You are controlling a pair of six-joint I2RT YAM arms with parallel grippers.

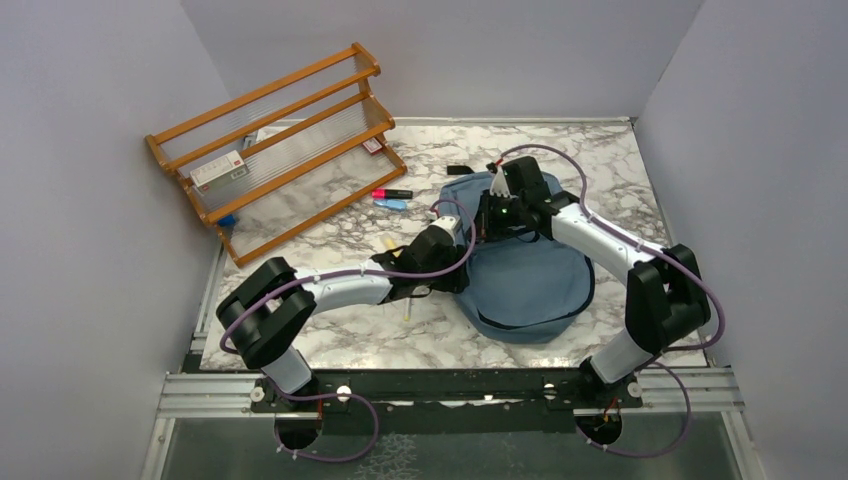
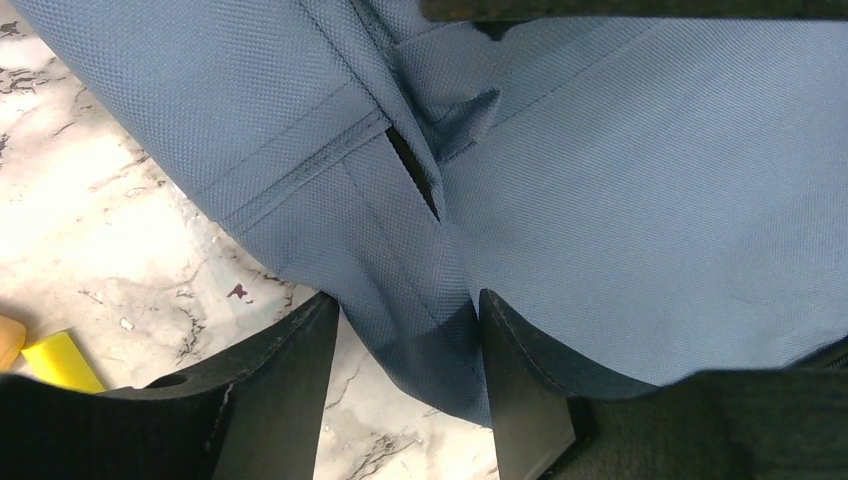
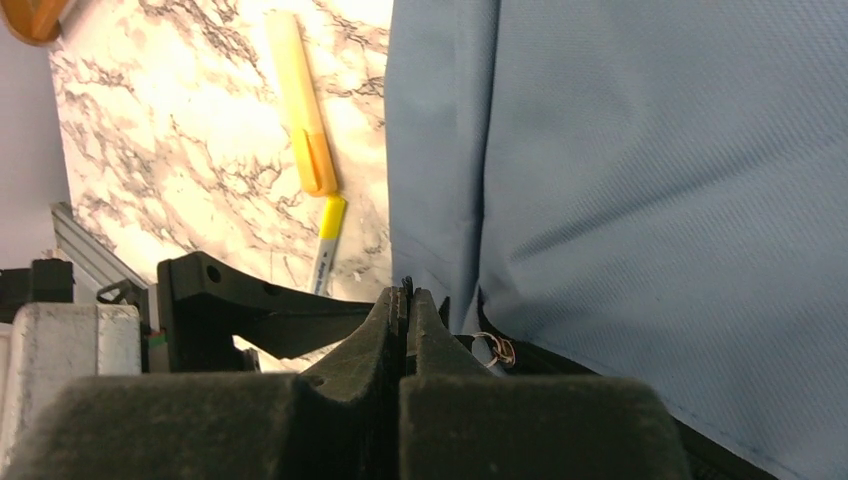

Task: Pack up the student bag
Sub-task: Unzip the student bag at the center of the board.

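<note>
The left gripper (image 2: 408,300) stands half open astride a fold of the bag (image 1: 530,280), the fabric touching both fingers. The right gripper (image 3: 405,295) is pressed closed at the bag's edge; whether it pinches anything, I cannot tell. The bag lies on the table (image 1: 330,335), right of centre.

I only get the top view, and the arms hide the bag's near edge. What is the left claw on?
Observer: The left claw straddles a raised fold of the bag, with its fingers apart on either side.
Operator: Any opening near it?
Observer: Yes, a short dark slit gapes in the seam just beyond the fold.
Operator: And the right claw?
Observer: The right claw is shut tight at the bag's edge. I cannot tell whether anything is pinched in it.
</note>
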